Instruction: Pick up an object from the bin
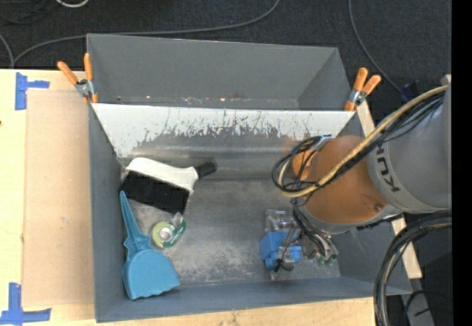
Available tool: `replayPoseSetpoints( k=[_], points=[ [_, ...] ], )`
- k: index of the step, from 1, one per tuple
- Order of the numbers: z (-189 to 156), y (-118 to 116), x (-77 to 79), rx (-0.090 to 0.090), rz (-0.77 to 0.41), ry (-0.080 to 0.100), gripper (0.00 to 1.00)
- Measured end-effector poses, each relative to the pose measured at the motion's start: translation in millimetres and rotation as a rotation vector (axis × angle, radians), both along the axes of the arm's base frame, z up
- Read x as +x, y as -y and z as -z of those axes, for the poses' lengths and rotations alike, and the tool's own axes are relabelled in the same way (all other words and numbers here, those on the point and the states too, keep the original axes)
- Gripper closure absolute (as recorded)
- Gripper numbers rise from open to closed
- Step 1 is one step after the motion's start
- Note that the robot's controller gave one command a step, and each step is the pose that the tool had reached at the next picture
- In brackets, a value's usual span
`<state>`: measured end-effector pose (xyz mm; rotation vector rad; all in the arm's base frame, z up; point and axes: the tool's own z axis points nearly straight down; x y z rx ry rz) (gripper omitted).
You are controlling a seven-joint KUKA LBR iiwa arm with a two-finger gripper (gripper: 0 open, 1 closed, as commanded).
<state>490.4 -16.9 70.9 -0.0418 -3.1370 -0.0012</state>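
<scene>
Grey bin (221, 88), arm (346, 184) low in its right corner.
Its fingers (286, 243) hang directly over a small blue thing (271, 249); open or closed, I cannot tell.

Grey bin (221, 223) with black-bristled brush (158, 183) and blue scoop (144, 264)

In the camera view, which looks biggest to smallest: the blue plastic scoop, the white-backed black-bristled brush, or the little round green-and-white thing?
1. Largest, too alike to rank: blue plastic scoop and white-backed black-bristled brush.
2. Smallest by far: little round green-and-white thing.
</scene>
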Motion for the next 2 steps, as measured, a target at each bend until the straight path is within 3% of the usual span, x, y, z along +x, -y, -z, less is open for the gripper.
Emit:
replayPoseSetpoints(
  k=[2],
  points=[
    [-49,0,-1.0,0.001,0.000,-0.003,1.00]
  ],
)
